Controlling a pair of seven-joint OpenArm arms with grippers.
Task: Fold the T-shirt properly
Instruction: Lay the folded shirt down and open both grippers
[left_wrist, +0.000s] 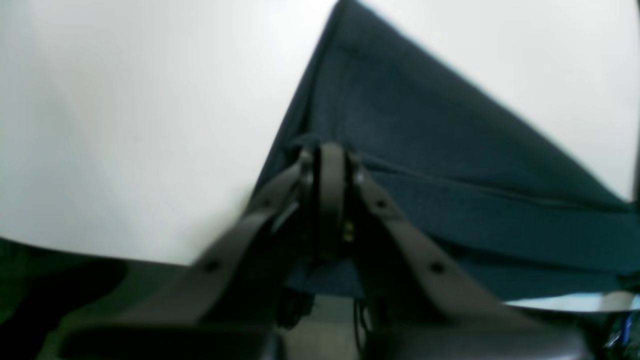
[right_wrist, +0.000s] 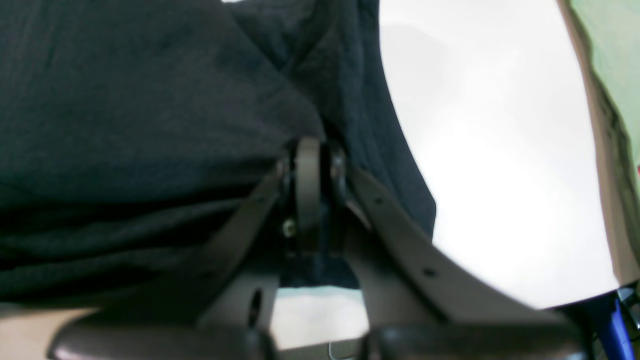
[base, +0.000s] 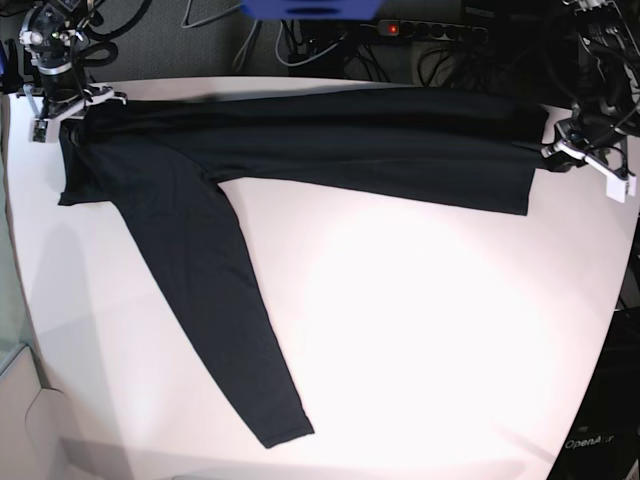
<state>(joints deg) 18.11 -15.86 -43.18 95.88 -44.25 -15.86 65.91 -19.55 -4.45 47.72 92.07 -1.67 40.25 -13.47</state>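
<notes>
The black T-shirt (base: 330, 145) lies stretched in a long band along the far edge of the white desk (base: 430, 330), reaching from the far left corner almost to the right edge. One long sleeve (base: 215, 300) runs from the left part of the shirt diagonally across the desk toward the near edge, its cuff lying flat close to that edge. The left gripper (base: 552, 150) sits at the right edge of the desk, closed tight on the end of the shirt there; in the left wrist view its fingers (left_wrist: 306, 165) are pressed together with a pinch of dark cloth (left_wrist: 450, 165) between them, the fabric fanning out taut beyond. The right gripper (base: 72, 110) is at the far left corner, likewise clamped on the shirt; the right wrist view shows its fingers (right_wrist: 335, 165) closed on bunched cloth (right_wrist: 150, 125), with bare desk (right_wrist: 500, 150) beside it.
</notes>
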